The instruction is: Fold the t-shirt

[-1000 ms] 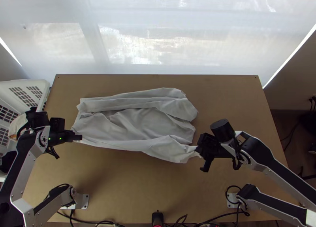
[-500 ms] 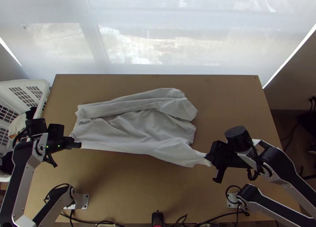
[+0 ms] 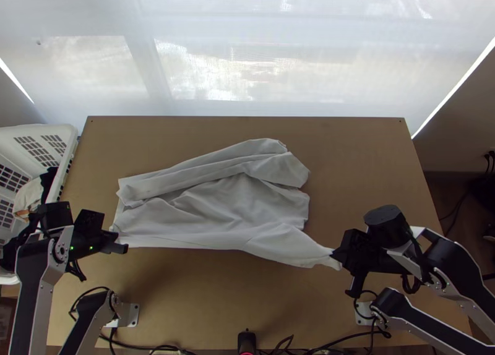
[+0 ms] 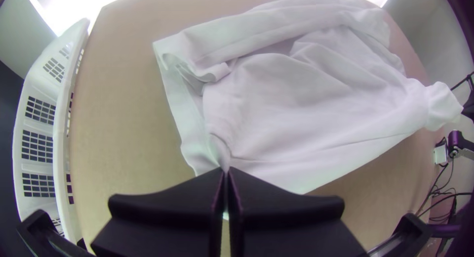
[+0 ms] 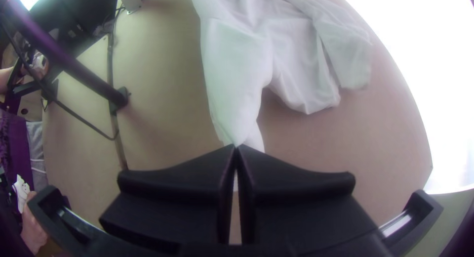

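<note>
You have the right gripper (image 3: 339, 255) at the near right of the tabletop (image 3: 204, 293), its fingers clamped on the narrow end of the t-shirt (image 3: 229, 200), and the left gripper (image 3: 119, 243) clamped on the near left corner. Your white t-shirt lies across the middle, wrinkled, its near edge running between both grippers, with long loose folds along its far side. Beyond the tabletop's far edge, you have a pale, translucent screen (image 3: 247, 46).
</note>
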Controlling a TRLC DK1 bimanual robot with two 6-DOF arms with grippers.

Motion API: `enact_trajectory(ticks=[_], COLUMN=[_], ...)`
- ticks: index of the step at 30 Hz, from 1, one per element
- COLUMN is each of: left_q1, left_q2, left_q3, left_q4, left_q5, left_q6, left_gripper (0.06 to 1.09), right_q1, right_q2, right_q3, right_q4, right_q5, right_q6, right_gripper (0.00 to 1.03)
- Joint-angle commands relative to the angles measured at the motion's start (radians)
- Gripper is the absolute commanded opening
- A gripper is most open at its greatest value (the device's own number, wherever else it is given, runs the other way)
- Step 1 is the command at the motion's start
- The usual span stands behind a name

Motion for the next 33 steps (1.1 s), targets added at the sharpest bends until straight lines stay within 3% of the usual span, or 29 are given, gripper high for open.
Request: enact_trajectory(ticks=[1, 10, 18, 26, 33], left_q1=[0.002, 0.025, 0.062, 0.052, 0.032], left_q2=[-0.077, -0.111, -0.048, 0.028, 0.156], left_q3=[-0.006, 0.001, 0.024, 0.033, 0.061], left_q4=[-0.059, -0.091, -0.054, 0.024, 0.134], left_q5=[0.001, 0.006, 0.029, 0.049, 0.049], left_q6=[0.057, 0.077, 0.04, -0.035, -0.088], left_gripper=[0.09, 0.09, 0.09, 0.09, 0.09], right_q1=[0.006, 0.037, 0.141, 0.198, 0.201], right_q2=[-0.019, 0.016, 0.06, 0.086, 0.16], right_q3=[0.027, 0.136, 0.214, 0.262, 0.308], right_q4=[-0.058, -0.099, -0.156, -0.186, -0.131], right_q5=[-0.009, -0.038, -0.057, -0.075, -0.074], right_q6=[0.001, 0.007, 0.038, 0.058, 0.033], right_gripper=[0.03, 0.03, 0.03, 0.03, 0.03])
